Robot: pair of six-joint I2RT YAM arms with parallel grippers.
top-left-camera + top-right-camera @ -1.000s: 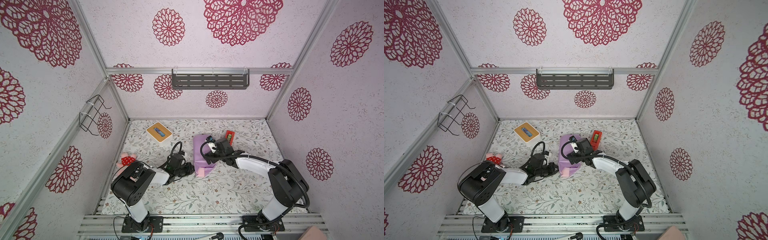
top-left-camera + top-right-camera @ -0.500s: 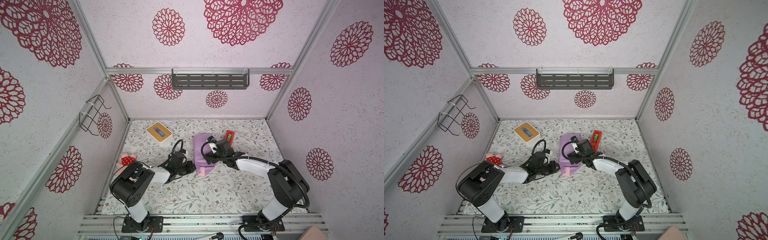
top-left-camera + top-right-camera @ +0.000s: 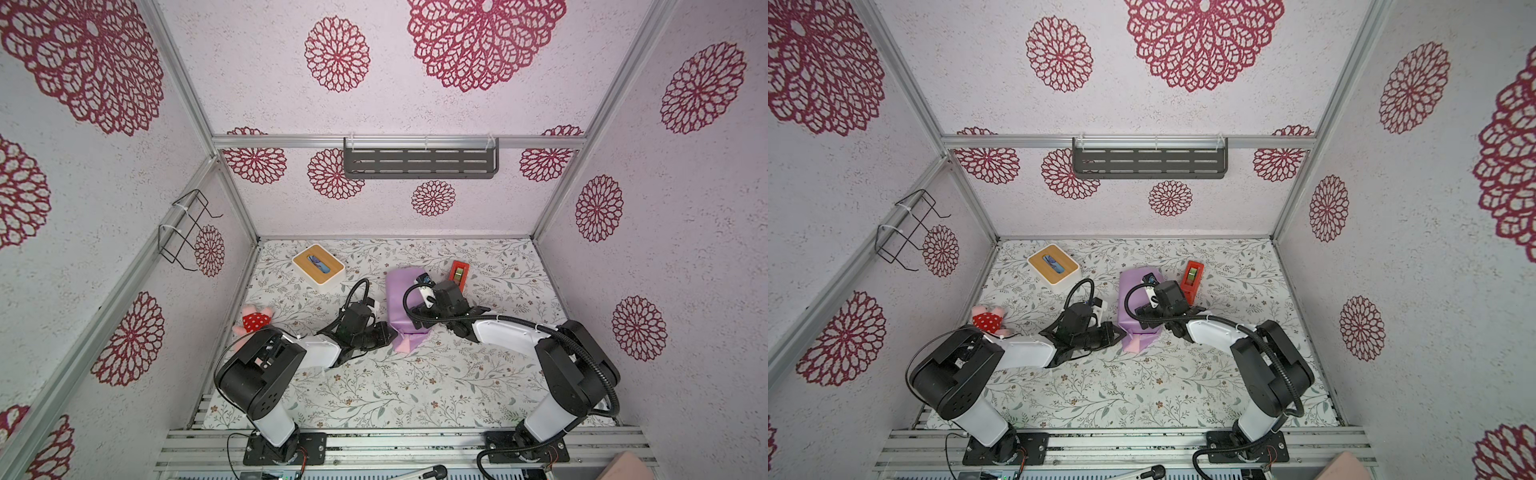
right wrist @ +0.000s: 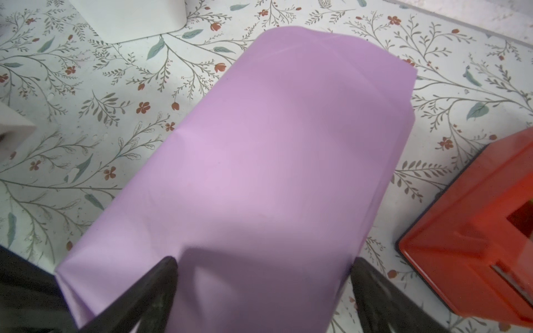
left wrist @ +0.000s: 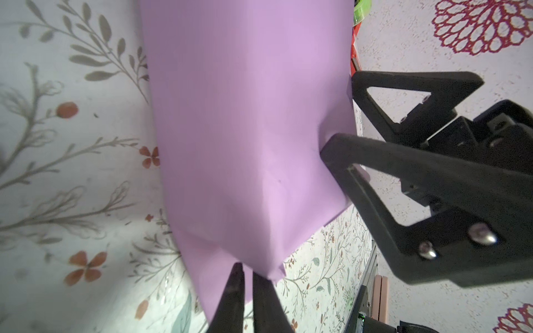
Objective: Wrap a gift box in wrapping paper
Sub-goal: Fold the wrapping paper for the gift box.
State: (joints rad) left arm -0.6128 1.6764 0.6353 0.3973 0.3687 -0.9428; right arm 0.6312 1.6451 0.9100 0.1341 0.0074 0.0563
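You held your left arm (image 3: 320, 353) and right arm (image 3: 507, 332) low, reaching inward toward each other, the left claw (image 5: 249, 278) closed to a narrow slit, the right claw (image 4: 264, 263) spread wide.

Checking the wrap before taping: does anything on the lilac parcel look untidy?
The lilac wrapping paper is unfinished at the end nearest the arm bases: a loose flap juts onto the floral table covering, pink underside showing.

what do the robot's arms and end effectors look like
The left arm and right arm have white shells, black joint housings and looping black corrugated cables. The left end effector and right end effector are matte black, with tapered triangular-frame fingers.
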